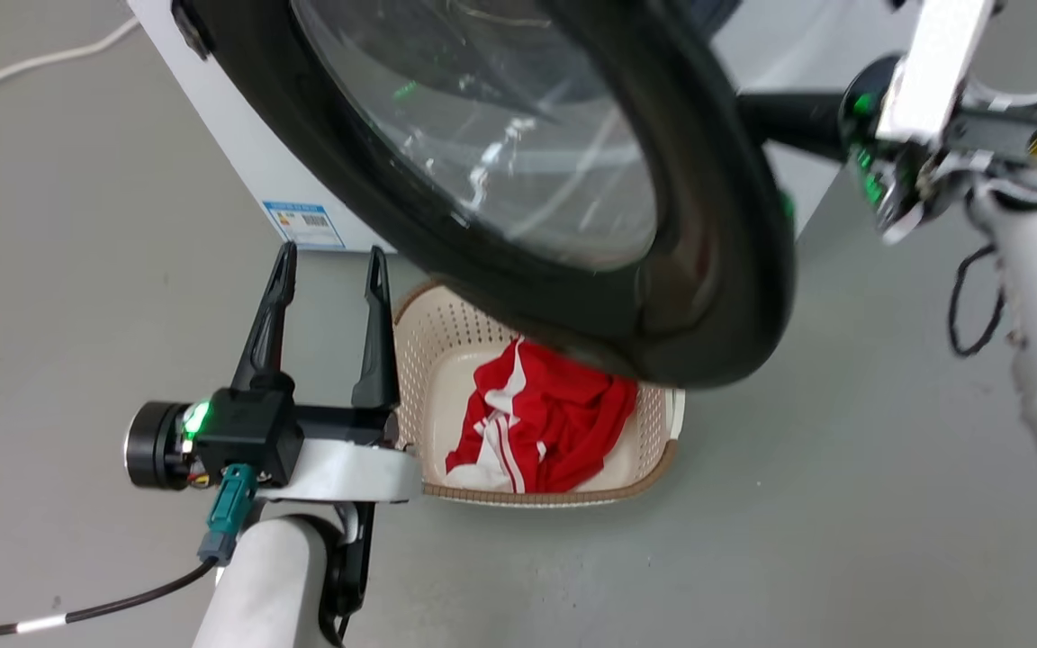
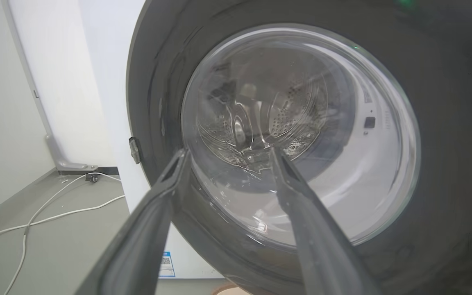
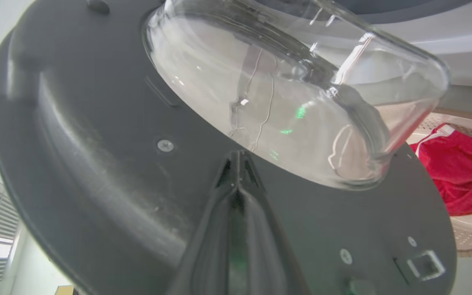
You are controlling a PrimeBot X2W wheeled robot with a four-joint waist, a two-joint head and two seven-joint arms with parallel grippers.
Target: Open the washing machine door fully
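Head view, basket (image 1: 433, 360) (red garment (image 1: 554, 414) inside) beneath washing machine door (image 1: 707, 225)

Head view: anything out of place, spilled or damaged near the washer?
Nothing spilled or visibly damaged. One oddity: the beige basket with a red garment sits on the floor, partly under the part-open washing machine door. Loose white cable trails across the floor at left.

door (image 1: 716, 234): glossy black ring, clear glass centre
washing machine (image 1: 266, 180): white
sticker (image 1: 304, 224): blue and white
drum (image 2: 260, 119): silver, dotted with holes
basket (image 1: 442, 337): beige, hole grid, brown rim
shirt (image 1: 554, 423): red, white stripes
floor (image 1: 843, 504): grey
cable (image 1: 32, 63): white
left gripper (image 1: 329, 265): black
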